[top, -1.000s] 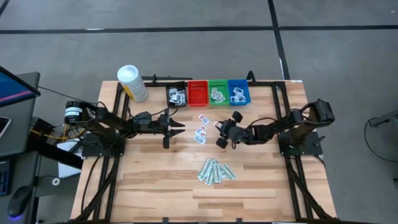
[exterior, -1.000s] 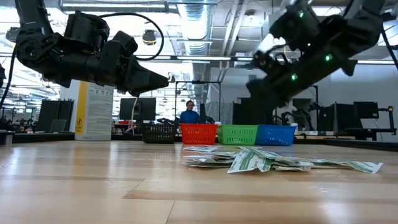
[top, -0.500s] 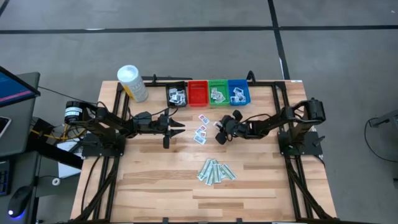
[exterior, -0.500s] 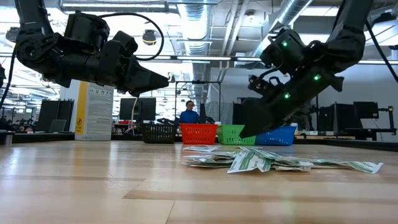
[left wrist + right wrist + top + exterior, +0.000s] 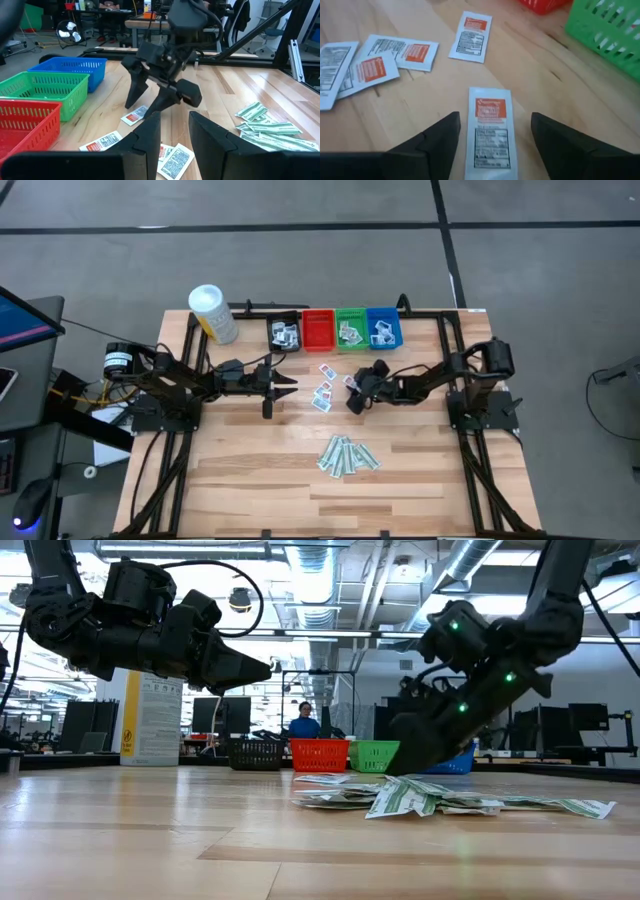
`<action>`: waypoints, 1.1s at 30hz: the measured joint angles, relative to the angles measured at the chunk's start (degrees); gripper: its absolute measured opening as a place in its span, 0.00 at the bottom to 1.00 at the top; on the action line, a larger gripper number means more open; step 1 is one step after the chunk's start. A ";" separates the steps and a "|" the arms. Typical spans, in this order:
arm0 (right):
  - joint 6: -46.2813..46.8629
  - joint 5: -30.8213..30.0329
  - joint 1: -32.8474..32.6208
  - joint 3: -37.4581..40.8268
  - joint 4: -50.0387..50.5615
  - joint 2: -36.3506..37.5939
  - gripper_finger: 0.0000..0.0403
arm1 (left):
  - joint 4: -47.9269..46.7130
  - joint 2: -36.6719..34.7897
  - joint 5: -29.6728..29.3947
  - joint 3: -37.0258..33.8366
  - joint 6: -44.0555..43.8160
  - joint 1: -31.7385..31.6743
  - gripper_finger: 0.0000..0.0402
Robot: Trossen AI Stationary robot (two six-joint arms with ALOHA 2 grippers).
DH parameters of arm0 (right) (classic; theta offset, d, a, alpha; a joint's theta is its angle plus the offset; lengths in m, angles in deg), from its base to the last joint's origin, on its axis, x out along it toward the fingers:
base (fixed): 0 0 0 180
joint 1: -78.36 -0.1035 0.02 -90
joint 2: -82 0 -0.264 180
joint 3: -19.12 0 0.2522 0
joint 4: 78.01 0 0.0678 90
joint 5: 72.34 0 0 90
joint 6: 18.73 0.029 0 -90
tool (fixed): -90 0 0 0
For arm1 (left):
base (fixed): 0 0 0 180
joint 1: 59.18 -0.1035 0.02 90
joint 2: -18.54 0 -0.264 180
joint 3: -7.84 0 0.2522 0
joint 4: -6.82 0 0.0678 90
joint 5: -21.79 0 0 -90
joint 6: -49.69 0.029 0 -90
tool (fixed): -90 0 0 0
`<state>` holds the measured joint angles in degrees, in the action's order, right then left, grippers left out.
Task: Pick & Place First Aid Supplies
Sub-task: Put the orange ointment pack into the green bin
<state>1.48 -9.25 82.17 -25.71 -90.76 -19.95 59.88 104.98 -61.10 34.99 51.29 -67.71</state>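
Several white packets with red print lie flat on the wood table between the two arms [image 5: 323, 388]. One of them [image 5: 490, 125] lies between the spread fingers of my right gripper [image 5: 495, 119], which is open and slants down low over it [image 5: 352, 392]. The left wrist view shows the same packet [image 5: 134, 116] under that gripper. A heap of pale-green wrapped strips [image 5: 347, 455] rests nearer the front edge. My left gripper [image 5: 285, 385] hovers level above the table, left of the packets, its fingers [image 5: 150, 132] a little apart with nothing between them.
Four small bins stand in a row at the far edge: black [image 5: 284, 332], red [image 5: 318, 330], green [image 5: 351, 330] and blue [image 5: 384, 330]; some hold packets. A white canister [image 5: 213, 313] stands at the far left. A person shows in the room beyond [image 5: 304, 721].
My right gripper has come down toward the table and a little toward its left edge, tipping further downward, and now hangs low over the red-print packets. The packets and strips lie as before.
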 joint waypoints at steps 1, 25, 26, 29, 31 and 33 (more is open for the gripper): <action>0.02 -0.30 0.03 -0.15 -0.38 -0.80 0.60 | 0.00 0.00 0.00 0.00 0.00 0.00 0.25; -3.83 0.47 0.03 -0.22 -3.92 -4.97 0.26 | 0.02 -0.01 0.00 0.00 0.05 0.00 0.25; -3.84 0.47 0.03 -0.21 -3.96 -4.98 0.25 | 0.02 -0.01 0.00 0.00 0.05 0.00 0.25; -3.92 0.47 0.03 -0.18 -3.95 -4.99 0.22 | 0.02 0.00 0.00 0.00 0.05 0.00 0.25; -4.25 0.47 0.03 -0.18 -3.97 -4.99 0.21 | 0.02 0.00 0.00 0.00 0.05 0.00 0.25; -4.28 0.47 0.03 -0.18 -3.99 -5.01 0.19 | 0.02 0.00 0.00 0.00 0.05 0.00 0.25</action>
<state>-2.80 -8.78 82.19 -25.88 -94.75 -24.96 59.90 104.98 -61.10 34.99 51.34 -67.71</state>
